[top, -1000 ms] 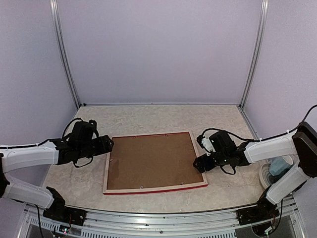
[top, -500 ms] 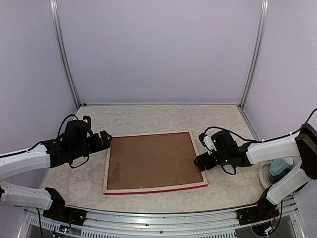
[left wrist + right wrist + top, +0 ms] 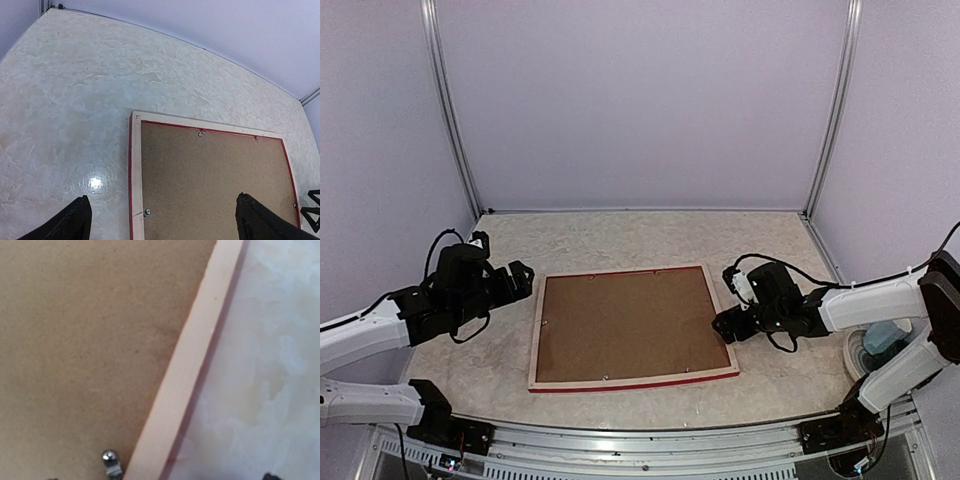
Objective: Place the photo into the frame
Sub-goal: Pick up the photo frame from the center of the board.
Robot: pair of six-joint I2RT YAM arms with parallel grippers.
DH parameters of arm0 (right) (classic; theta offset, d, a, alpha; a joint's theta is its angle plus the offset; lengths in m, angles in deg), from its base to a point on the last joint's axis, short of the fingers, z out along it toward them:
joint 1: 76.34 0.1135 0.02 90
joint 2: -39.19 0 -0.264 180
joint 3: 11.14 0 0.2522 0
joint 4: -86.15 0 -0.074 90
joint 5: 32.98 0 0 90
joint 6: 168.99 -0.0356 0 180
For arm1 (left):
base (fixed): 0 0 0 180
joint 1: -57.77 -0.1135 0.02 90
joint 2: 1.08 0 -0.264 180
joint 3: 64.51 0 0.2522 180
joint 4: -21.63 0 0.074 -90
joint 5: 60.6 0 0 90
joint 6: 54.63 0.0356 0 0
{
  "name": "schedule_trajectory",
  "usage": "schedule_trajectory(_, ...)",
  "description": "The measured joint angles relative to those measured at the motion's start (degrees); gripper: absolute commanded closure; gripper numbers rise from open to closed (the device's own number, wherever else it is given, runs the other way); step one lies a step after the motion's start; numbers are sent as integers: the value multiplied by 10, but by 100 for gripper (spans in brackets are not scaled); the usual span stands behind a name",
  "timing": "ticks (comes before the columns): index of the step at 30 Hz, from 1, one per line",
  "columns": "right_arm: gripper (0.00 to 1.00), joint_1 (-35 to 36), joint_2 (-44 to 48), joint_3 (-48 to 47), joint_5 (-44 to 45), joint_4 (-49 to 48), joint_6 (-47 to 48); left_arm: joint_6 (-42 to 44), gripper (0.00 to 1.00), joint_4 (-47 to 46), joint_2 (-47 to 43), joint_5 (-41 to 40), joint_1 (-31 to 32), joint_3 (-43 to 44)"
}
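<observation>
The frame (image 3: 533, 350) lies flat in the middle of the table (image 3: 640, 235), back side up. Its pale wood rails run round a brown backing board (image 3: 630, 325), and what lies under the board cannot be seen.

From overhead, a thin red strip shows along the frame's lower edge. The left gripper (image 3: 520, 282) hangs at centre left, apart from the frame's upper left corner. The right gripper (image 3: 723, 328) sits at the frame's right rail, over the lower half of that side. How wide either one stands is hard to judge from up there.

The left wrist view settles it for that side. The left gripper (image 3: 162, 200) has its two dark fingers (image 3: 75, 222) at the bottom corners of the picture, spread wide, with nothing between them. The frame's corner is ahead and below. This view also picks out small metal clips (image 3: 201, 133) along the board's edge and a red line inside the rail.

The right wrist view is very close. It shows a pale rail running diagonally, the board to its left, marbled table to its right and one clip (image 3: 111, 460) at the bottom. Only slivers of the fingertips (image 3: 272, 476) show at the bottom edge, far apart, straddling the rail without clamping it.
</observation>
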Motion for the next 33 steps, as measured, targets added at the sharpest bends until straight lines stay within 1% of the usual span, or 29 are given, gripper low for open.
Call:
schedule_trajectory(3,12,0,0,1,2,-1,0,11,1,-4,-13,6,5,-14)
schedule_trajectory(4,10,0,0,1,3,-1,0,15,1,-5,-16,8,7,-17)
schedule_trajectory(8,6,0,4,3,8,-2,-1,35,1,-23,-24,14,39,-31)
schedule_trajectory(16,4,0,13,9,20,-8,-2,74,1,-79,-24,-32,148,-48)
schedule_trajectory(22,4,0,14,9,25,-8,-2,161,1,-155,-17,-66,243,-69)
schedule_trajectory(26,4,0,16,10,27,-8,-3,203,1,-173,8,-76,287,-58)
schedule_trajectory(33,4,0,17,12,31,-8,-3,217,1,-160,120,-96,302,24)
